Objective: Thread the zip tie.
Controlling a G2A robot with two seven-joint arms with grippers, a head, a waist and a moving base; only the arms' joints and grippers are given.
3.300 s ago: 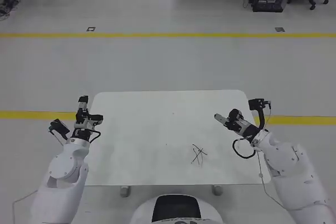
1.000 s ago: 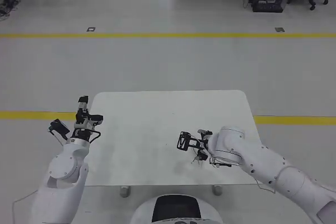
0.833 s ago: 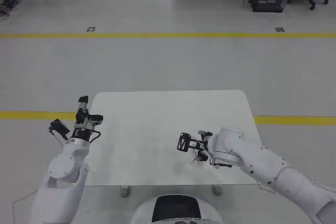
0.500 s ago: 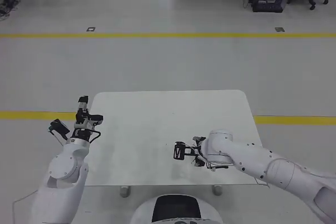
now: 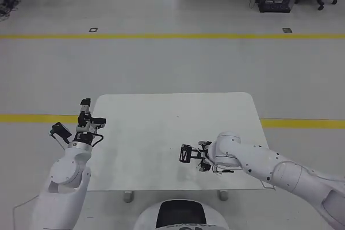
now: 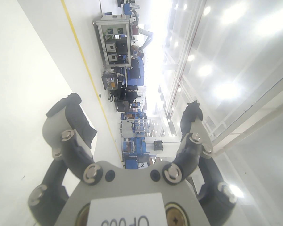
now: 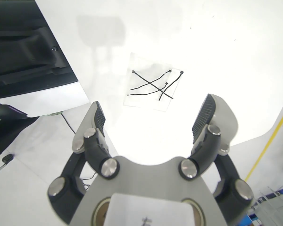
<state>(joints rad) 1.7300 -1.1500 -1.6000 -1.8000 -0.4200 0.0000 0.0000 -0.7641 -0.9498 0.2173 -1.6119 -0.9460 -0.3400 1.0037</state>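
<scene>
Several black zip ties (image 7: 153, 84) lie crossed on a clear square sheet (image 7: 136, 99) on the white table (image 7: 214, 24). My right gripper (image 7: 153, 105) hangs open above them, fingers pointing down at the pile with nothing between the pads. In the top view the right gripper (image 5: 203, 163) is over the table's front right part and its arm hides the ties. My left gripper (image 6: 132, 102) is open and holds nothing; it points up and away at the table's left edge (image 5: 87, 114).
The table (image 5: 161, 115) has rounded corners, and its front edge is close to the ties. Yellow floor lines run behind and beside the table.
The right arm has swung in from the table's right edge to a spot over the zip ties, then shifted slightly toward the front. The left arm has not moved.
</scene>
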